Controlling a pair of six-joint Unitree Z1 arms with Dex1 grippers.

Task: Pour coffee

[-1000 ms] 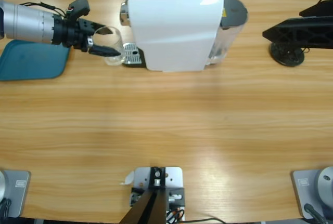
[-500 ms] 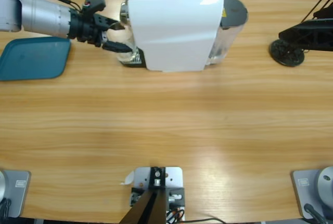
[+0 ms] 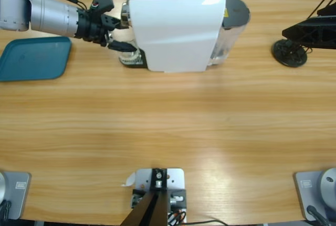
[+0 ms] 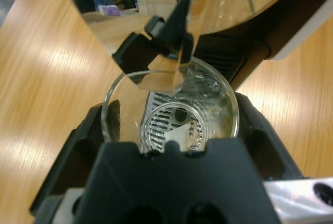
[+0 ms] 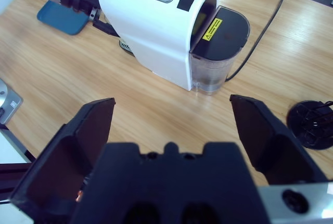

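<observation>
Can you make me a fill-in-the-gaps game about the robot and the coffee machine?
1. The left pincer is shut on a clear ____.
2. The glass sits over the machine's metal ____.
3. The coffee machine has a body that is ____ in colour.
4. The tray near the left arm is ____ in colour.

Missing words: glass; drip grate; white; blue

The clear, round drinking glass [image 4: 171, 115] stands upright on the white coffee machine's [image 3: 176, 27] perforated metal drip grate [image 4: 171, 125], under its spout; no liquid shows inside.
</observation>
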